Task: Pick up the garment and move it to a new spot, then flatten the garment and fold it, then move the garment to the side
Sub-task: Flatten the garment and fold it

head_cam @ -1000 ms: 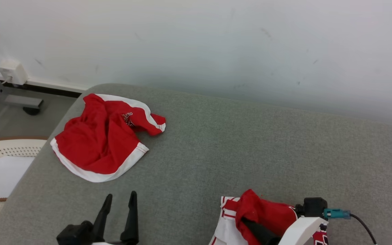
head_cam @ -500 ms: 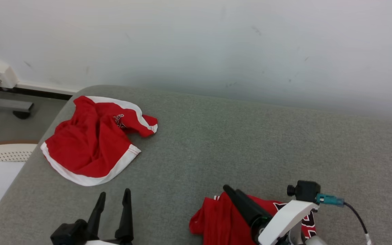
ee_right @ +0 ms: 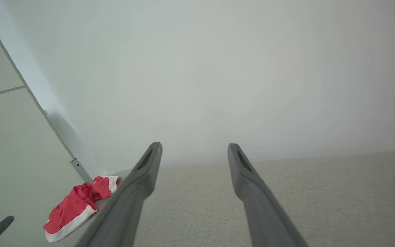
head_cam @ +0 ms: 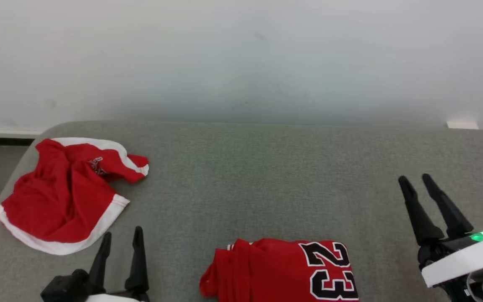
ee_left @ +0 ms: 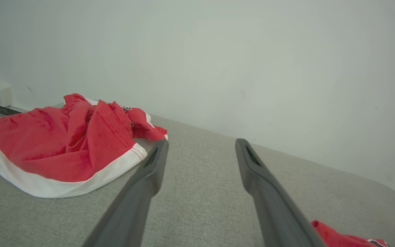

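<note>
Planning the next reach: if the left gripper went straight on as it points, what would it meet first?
Likely the white wall. The red shorts lie just left of the left gripper's line; whether its left finger would graze their hem or pass above it can't be told, as depth is unclear.

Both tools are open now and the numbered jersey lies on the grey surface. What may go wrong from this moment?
1. The jersey lies bunched at its left side; a pinch there may catch several layers, so it would not spread flat.
2. The red shorts lie near the left tool and the grey surface's left edge; a sweep might push them off.
</note>
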`<state>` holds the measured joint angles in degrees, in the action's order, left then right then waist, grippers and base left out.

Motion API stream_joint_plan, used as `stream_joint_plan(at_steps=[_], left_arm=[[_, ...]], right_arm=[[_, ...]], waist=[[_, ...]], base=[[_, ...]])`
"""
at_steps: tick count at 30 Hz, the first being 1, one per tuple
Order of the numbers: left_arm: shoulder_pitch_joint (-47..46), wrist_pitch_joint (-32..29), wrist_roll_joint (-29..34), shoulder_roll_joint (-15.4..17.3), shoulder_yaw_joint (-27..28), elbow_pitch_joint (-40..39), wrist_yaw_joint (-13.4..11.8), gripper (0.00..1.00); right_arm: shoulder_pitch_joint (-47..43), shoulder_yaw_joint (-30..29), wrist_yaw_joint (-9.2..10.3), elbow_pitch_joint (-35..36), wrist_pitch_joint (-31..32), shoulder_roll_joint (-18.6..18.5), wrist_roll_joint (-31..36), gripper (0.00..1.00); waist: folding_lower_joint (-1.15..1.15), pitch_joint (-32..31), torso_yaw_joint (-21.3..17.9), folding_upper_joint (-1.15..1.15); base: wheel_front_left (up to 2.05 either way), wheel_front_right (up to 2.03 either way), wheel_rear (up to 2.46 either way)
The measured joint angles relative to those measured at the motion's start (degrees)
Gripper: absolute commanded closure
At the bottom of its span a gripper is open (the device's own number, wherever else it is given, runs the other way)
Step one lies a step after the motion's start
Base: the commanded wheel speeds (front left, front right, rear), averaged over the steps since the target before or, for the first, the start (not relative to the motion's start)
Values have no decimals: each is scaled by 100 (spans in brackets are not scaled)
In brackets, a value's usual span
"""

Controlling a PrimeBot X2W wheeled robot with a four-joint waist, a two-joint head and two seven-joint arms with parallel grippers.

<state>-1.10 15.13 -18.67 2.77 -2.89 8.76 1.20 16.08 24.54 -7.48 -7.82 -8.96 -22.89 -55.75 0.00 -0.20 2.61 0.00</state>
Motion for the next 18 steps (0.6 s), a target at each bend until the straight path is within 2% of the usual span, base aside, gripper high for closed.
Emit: stream_joint_plan(at_steps=[7,12,18], left_arm=[[-4,0,127,0,181,-152,38,0],[10,1,230,0,339,-224,79,0],[85,1,342,0,475,-204,134,0]], right_arm=[[-469,-553,0,222,-576,-21,1096,0],[-820,-956,0,402,-603,417,2038,0],[-1209,-1233,0,376,-609,829,2748,0]], waist=[[0,-8,-456,0],[0,-40,-741,0],[0,-114,-895,0]], base=[[0,0,0],[0,0,0],[0,0,0]])
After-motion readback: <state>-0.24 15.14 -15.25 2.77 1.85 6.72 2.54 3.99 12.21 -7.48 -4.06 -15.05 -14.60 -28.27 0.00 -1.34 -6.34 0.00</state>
